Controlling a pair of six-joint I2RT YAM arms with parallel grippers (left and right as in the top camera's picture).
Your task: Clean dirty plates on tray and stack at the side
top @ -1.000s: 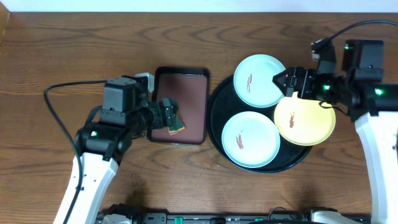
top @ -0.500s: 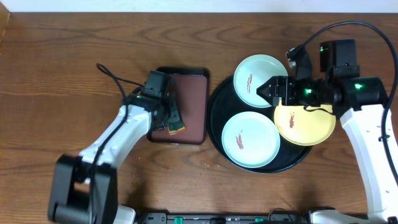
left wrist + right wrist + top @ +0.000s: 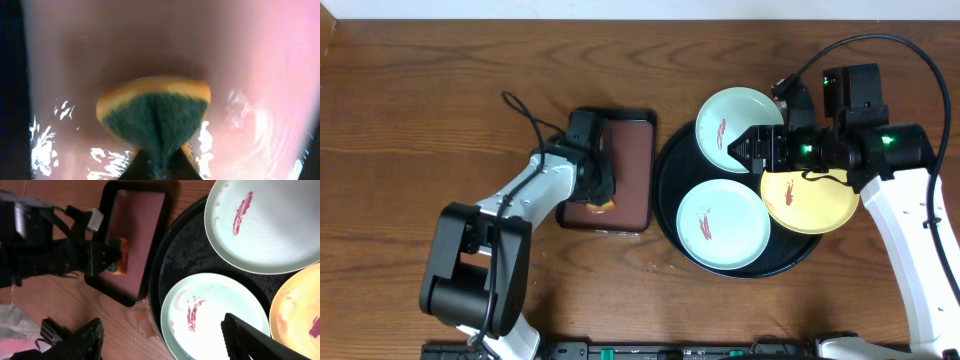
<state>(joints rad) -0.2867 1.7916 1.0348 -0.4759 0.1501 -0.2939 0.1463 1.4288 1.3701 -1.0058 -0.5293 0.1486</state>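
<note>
Three smeared plates lie on the round black tray [image 3: 667, 190]: a mint one at the back [image 3: 732, 128], a mint one in front [image 3: 722, 224] and a yellow one [image 3: 812, 200] at the right. My left gripper [image 3: 601, 186] is shut on a green and orange sponge [image 3: 155, 107] inside the small maroon tray. My right gripper [image 3: 752, 152] hangs open above the round tray, between the back mint plate and the yellow one. In the right wrist view its jaws [image 3: 161, 325] straddle the front mint plate [image 3: 212, 315] from above, holding nothing.
The rectangular black tray with a maroon inside [image 3: 632, 150] lies just left of the round tray. Water drops [image 3: 142, 325] wet the wood between the two trays. The left arm's cable [image 3: 525, 115] loops over the table behind it.
My left gripper went from wide open to shut on the sponge, and its arm came down over the small tray. The right gripper shifted left over the round tray.
</note>
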